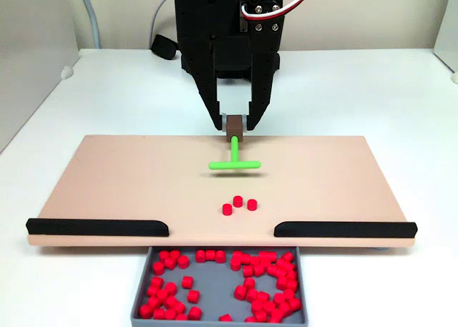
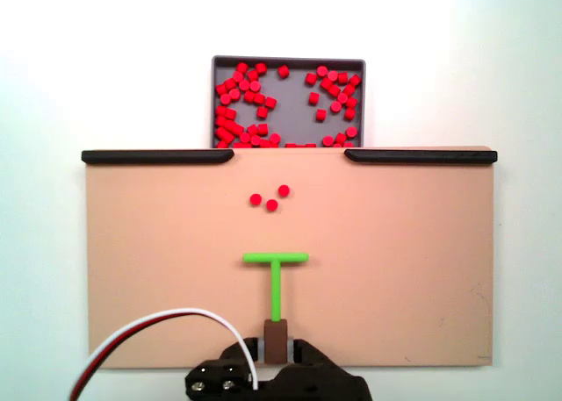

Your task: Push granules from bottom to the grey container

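Three red granules lie loose on the tan board, also seen from above as granules. Several more fill the grey container, which sits at the board's gap between the black strips; from above the grey container is beyond the board. My gripper is shut on the brown handle block of a green T-shaped pusher. The pusher has its crossbar facing the three granules, a short gap away. My gripper enters at that view's bottom edge.
Two black strips line the board's edge on either side of the gap over the container. The tan board lies on a white table. A red-and-white cable loops at the arm.
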You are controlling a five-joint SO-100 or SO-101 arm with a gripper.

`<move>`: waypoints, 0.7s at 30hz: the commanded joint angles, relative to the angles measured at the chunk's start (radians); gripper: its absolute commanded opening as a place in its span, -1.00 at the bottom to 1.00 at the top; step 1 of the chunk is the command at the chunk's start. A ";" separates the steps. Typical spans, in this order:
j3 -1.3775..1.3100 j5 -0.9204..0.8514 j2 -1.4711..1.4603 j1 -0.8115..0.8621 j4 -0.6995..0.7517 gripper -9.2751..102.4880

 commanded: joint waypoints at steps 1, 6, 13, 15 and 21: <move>-0.058 0.008 -0.008 -0.009 0.002 -0.84; -0.084 0.011 -0.044 -0.012 -0.003 -0.84; -0.101 0.011 -0.089 -0.014 -0.009 -0.84; -0.103 0.011 -0.098 -0.014 -0.009 -0.84; -0.133 0.015 -0.150 -0.014 -0.009 -0.84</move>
